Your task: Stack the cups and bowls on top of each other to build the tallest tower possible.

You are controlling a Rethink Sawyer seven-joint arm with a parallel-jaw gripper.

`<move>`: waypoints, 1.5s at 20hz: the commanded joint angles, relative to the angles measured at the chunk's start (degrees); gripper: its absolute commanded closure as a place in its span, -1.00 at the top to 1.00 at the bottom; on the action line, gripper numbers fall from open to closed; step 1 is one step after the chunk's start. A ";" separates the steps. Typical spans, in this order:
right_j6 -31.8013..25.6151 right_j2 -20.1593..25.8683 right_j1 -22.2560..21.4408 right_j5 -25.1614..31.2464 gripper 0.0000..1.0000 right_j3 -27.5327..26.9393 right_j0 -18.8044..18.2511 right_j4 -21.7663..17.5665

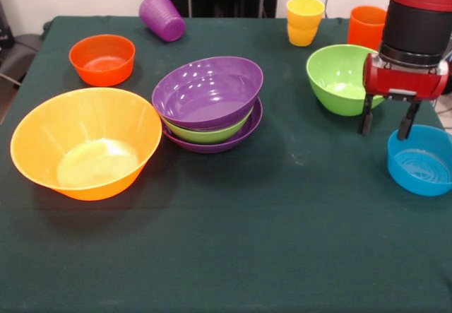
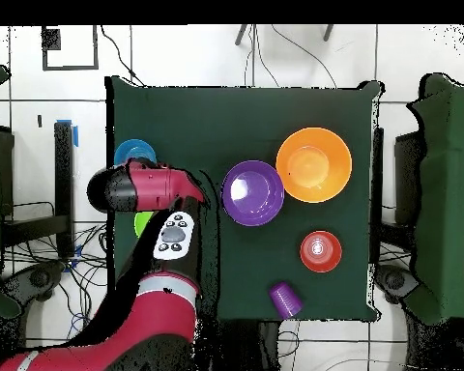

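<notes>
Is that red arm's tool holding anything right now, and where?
Nothing. The tool is open and empty, hanging between the green bowl and the blue bowl.

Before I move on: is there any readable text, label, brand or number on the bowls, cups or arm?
None readable.
Bowls and cups: plain, no print visible.
Arm: the white panel carries dark button marks, too small to read as text.
Gripper: no legible marking.

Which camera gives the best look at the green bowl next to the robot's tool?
The front view. There the green bowl shows its whole open inside, with only its right rim hidden behind the tool. In the overhead view the arm covers nearly all of it, leaving only a green sliver.
</notes>
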 commanded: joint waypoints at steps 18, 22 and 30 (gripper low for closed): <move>7.77 5.31 5.48 -5.00 1.00 -1.07 0.12 0.19; 8.21 5.35 6.25 -5.93 1.00 -1.29 0.39 0.57; 9.10 4.83 6.88 -6.58 1.00 -1.55 1.33 1.47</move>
